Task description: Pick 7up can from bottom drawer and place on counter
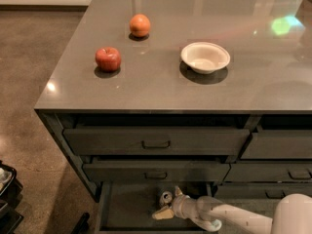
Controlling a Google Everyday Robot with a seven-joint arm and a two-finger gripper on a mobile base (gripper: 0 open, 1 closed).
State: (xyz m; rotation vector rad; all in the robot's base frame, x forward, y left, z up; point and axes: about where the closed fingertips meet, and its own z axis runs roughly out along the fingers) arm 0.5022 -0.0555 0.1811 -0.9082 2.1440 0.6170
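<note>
The bottom drawer (127,207) is pulled open under the two handled drawers. The 7up can (165,198) stands upright inside it, near the back, its silvery top showing. My gripper (168,202) reaches into the drawer from the right on a pale arm. One finger lies low to the can's left front and the other points up at the can's right, so the jaws stand open around the can. The counter (161,87) spreads above the drawers.
On the counter sit a red apple (107,59), an orange (140,25) and a white bowl (205,57). More drawer fronts (278,145) stand at the right. A dark object (7,196) is on the floor at the left edge.
</note>
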